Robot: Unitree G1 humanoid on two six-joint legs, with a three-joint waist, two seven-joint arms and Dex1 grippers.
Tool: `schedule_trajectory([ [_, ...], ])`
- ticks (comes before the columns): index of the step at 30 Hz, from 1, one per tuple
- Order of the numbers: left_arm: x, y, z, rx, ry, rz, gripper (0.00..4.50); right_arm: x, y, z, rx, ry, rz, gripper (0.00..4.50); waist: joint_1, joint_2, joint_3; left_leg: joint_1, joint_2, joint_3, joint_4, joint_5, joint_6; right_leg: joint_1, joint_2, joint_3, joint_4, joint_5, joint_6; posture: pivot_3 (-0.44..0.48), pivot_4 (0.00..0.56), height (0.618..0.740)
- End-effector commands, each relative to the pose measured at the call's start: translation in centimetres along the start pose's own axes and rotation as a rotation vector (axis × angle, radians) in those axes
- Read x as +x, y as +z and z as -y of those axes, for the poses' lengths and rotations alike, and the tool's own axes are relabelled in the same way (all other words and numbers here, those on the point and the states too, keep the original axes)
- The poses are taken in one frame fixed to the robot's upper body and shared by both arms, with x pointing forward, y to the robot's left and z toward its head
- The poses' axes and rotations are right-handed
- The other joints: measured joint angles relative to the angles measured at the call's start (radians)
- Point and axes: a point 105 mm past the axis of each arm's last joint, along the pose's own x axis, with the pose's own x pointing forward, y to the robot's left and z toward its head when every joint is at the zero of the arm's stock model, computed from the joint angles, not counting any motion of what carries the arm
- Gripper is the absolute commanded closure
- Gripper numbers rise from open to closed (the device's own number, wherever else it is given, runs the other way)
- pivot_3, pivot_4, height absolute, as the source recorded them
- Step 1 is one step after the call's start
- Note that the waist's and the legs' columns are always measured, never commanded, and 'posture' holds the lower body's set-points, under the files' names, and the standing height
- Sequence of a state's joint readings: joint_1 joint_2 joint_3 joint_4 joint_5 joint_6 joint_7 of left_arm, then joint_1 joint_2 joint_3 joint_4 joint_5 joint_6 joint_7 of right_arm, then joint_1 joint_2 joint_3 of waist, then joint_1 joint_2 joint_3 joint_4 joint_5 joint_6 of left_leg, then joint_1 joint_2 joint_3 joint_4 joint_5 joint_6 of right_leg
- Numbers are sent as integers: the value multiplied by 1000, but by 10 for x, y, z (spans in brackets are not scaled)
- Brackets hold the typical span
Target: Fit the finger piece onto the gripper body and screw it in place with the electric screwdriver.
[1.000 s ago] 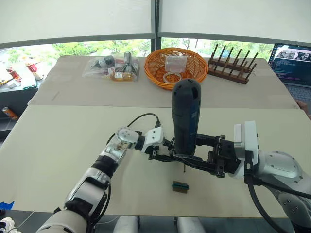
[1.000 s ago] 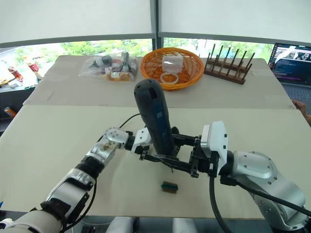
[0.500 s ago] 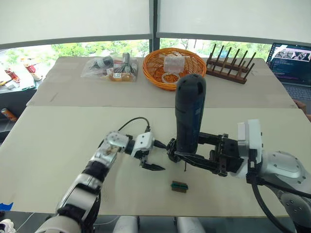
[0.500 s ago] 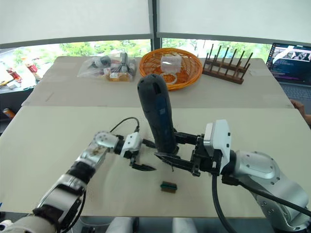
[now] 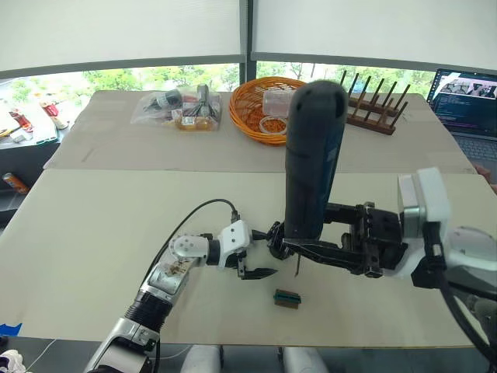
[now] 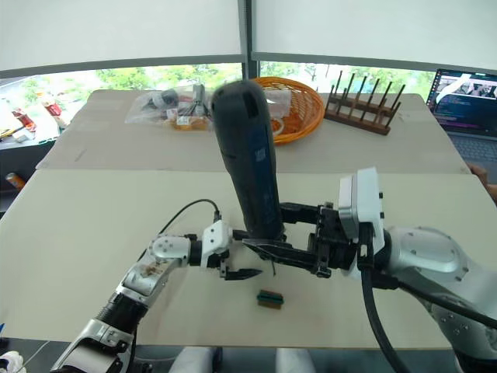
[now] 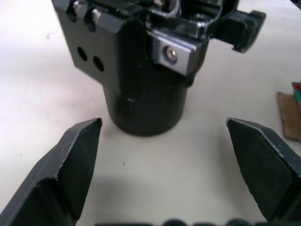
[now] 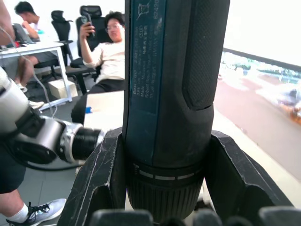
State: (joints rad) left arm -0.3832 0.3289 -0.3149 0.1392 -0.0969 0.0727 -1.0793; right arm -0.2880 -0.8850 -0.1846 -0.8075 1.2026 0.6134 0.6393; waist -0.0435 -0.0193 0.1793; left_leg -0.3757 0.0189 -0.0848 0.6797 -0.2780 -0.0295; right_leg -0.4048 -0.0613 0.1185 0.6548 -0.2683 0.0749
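Your right gripper [image 5: 311, 249] clamps the electric screwdriver [image 5: 313, 163] low, upright; it looks top-heavy, so keep that low grip. Left gripper [image 7: 178, 188] gapes wide before the right gripper's body [image 7: 141, 61], held above the table [image 5: 93, 225].

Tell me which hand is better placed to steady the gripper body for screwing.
The left hand. It is open, with the right gripper's body held above the table between its fingers. The right hand is shut on the electric screwdriver, held upright just beside it.
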Motion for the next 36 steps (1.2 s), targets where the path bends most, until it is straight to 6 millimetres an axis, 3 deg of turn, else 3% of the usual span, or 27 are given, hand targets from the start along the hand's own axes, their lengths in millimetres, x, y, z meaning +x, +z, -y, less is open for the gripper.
schedule_trajectory([
  [1, 5, 7, -4, 28, 15, 14, 255, 7, 28, 8, -29, -4, 77, 2567, 0, 0, 0, 0, 0, 0, 0, 0, 0, 0, 0, 1, 0, 0, 0, 0, 150, 740],
  [3, 7, 8, -4, 35, 6, 23, 805, 12, 32, 11, -26, -2, 80, 2567, 1, 0, 0, 0, 0, 0, 0, 0, 0, 0, 0, 0, 0, 0, 0, 0, 150, 740],
  [11, 15, 9, -9, 51, 10, 27, 4479, 36, 43, 37, 20, -59, 103, 2567, 6, 0, 0, -2, 0, 0, 0, 0, 0, -1, -1, 0, -1, 0, 0, 0, 150, 740],
  [19, 12, 7, -9, 46, 8, 30, 4500, 41, 39, 38, -14, -27, 89, 2567, 11, 0, 0, -4, 0, 0, 0, 0, 0, -2, -1, -1, -2, 0, 0, 0, 150, 740],
  [22, 8, 8, -7, 49, -6, 41, 3678, 38, 38, 35, -13, -8, 85, 2567, 9, 0, 0, -4, 0, 0, 0, 0, 0, -2, -1, -2, -2, 0, 0, 0, 150, 740],
  [29, 14, 17, -9, 59, -4, 76, 311, 40, 37, 32, -27, 14, 77, 2567, 1, 0, 0, -3, 0, 0, 0, 0, 0, -2, -1, -1, -1, 0, 0, 0, 150, 740],
  [30, 16, 17, -9, 63, 2, 70, 6, 40, 38, 31, -27, 15, 76, 2567, 1, 0, 0, -4, 0, 0, 0, 0, 0, -2, -1, -1, -1, 0, 0, 0, 150, 740],
  [36, 29, 15, -7, 56, 2, 57, 0, 43, 41, 32, -35, 12, 69, 2567, 1, 0, 0, -4, 0, 0, 0, 0, 0, -2, -1, -1, -1, 0, 0, 0, 150, 740],
])
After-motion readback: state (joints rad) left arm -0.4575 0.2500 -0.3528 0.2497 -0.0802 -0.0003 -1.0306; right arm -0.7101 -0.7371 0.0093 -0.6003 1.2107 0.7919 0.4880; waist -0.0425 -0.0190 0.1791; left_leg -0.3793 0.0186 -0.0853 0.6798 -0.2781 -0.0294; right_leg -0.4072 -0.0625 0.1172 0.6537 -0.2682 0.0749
